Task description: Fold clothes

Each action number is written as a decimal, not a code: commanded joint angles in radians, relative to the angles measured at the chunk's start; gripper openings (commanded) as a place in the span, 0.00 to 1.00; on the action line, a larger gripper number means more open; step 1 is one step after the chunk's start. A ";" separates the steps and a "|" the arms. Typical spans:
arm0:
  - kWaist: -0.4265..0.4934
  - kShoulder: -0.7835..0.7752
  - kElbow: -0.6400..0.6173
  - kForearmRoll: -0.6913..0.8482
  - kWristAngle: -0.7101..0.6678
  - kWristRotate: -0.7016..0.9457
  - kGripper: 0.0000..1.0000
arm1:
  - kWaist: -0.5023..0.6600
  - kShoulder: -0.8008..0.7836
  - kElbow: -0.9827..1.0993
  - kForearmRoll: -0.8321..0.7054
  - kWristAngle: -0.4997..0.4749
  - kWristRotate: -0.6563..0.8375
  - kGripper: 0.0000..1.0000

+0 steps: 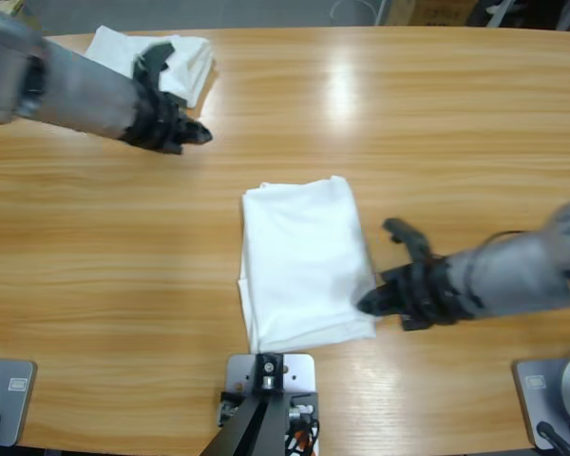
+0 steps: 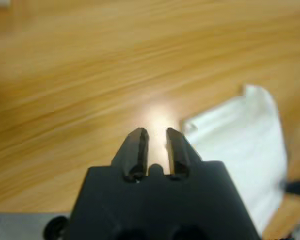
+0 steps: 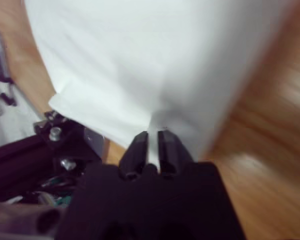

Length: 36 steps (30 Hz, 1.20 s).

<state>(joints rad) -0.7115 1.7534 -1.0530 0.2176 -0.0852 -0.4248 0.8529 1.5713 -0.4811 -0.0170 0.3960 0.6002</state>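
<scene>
**At mid-bench: one folded shirt, right pincer at its edge**

Near the front middle of the bench [image 1: 437, 123] I see a white T-shirt [image 1: 304, 261] folded into a tall rectangle and lying flat, its long sides running away from me. My right pincer [image 1: 369, 302] comes in from the right edge and meets the shirt at its lower right corner. Along the right wrist view the two black jaws have nothing pinched between them; the shirt spreads out beyond the tips.

My left pincer [image 1: 201, 135] sits at the far left of the bench, over bare wood and well apart from the middle shirt. Its jaws are nearly together with only a narrow slit between them, and nothing is in it. The left wrist view shows wood under the tips and the middle shirt off to one side.

A second folded white garment [image 1: 195, 59] lies at the far left corner, partly hidden behind the left arm [image 1: 71, 85].
</scene>
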 commanded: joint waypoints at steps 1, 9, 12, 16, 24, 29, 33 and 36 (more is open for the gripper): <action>-0.091 -0.259 0.068 0.214 -0.041 0.319 0.91 | 0.055 -0.310 -0.337 0.572 -0.241 -0.105 1.00; -0.268 -0.099 -0.135 0.469 -0.051 0.499 0.89 | 0.055 -0.223 -0.492 1.028 -0.571 -0.120 1.00; -0.329 0.008 -0.259 0.515 -0.051 0.537 0.91 | 0.055 -0.255 -0.508 1.071 -0.579 -0.118 1.00; -0.404 0.185 -0.443 0.605 -0.030 0.700 0.91 | 0.055 -0.278 -0.505 1.069 -0.545 -0.103 1.00; -0.467 0.384 -0.536 0.608 -0.021 0.812 0.92 | 0.055 -0.282 -0.496 1.042 -0.515 -0.099 1.00; -0.467 0.497 -0.600 0.609 0.017 0.807 0.91 | 0.055 -0.333 -0.467 1.034 -0.502 -0.096 1.00; -0.457 0.577 -0.679 0.609 0.126 0.811 0.88 | 0.055 -0.342 -0.465 1.034 -0.497 -0.096 1.00; -0.417 0.636 -0.818 0.667 0.106 0.843 0.68 | 0.055 -0.341 -0.461 1.030 -0.496 -0.092 1.00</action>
<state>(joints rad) -1.1723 2.2262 -1.6926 0.8154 -0.0092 0.3722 0.9014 1.2490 -0.9764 1.0285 -0.1149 0.4942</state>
